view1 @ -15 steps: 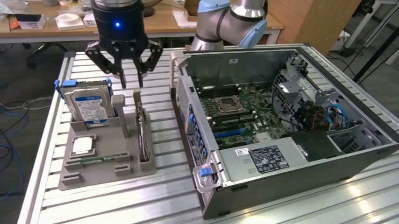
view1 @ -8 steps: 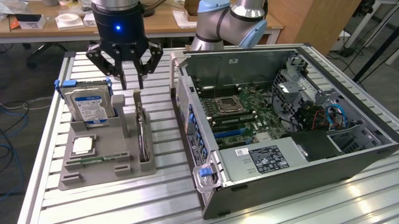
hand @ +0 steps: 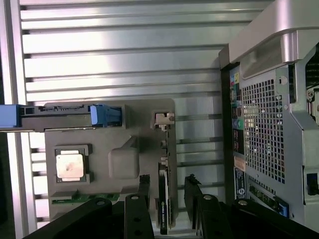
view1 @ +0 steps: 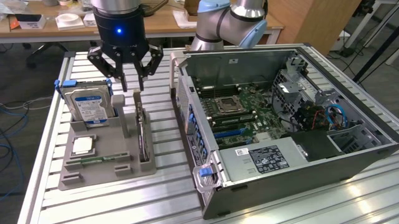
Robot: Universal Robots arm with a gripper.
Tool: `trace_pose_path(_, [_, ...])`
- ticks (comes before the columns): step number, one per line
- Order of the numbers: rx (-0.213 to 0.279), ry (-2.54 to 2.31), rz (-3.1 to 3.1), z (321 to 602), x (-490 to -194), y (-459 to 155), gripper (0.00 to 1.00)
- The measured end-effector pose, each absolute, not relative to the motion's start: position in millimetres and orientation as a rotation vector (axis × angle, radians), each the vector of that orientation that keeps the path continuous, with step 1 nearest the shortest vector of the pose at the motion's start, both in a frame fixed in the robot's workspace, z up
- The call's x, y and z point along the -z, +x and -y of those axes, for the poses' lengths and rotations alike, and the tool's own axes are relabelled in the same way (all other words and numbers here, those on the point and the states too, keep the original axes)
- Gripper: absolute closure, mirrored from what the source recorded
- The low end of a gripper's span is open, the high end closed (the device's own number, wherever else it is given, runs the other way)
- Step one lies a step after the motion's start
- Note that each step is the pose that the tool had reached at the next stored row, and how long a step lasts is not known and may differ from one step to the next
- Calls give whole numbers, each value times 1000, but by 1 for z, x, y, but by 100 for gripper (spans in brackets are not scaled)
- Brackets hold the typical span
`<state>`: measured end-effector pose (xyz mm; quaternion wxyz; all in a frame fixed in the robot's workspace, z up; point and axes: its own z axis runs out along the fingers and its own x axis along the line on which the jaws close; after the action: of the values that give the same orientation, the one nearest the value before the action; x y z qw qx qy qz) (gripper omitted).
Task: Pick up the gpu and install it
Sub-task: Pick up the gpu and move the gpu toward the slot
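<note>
Pincer (view1: 132,87) is held released over gpu (view1: 141,137), stood on edge in holder (view1: 93,175) at case's (view1: 281,189) 9 o'clock, likely for top grasping.

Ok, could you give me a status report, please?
gripper open, above the gpu; gpu upright in grey holder, not gripped; hard drive alongside, apart.

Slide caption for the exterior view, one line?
Open gripper hovers over the gpu standing edge-on in the gray holder, beside the open computer case.
</note>
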<state>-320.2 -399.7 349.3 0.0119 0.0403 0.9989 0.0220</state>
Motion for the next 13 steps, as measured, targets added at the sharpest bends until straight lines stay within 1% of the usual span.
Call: trace_pose_path(13, [-69,126,-3114,400,-340,-320,58])
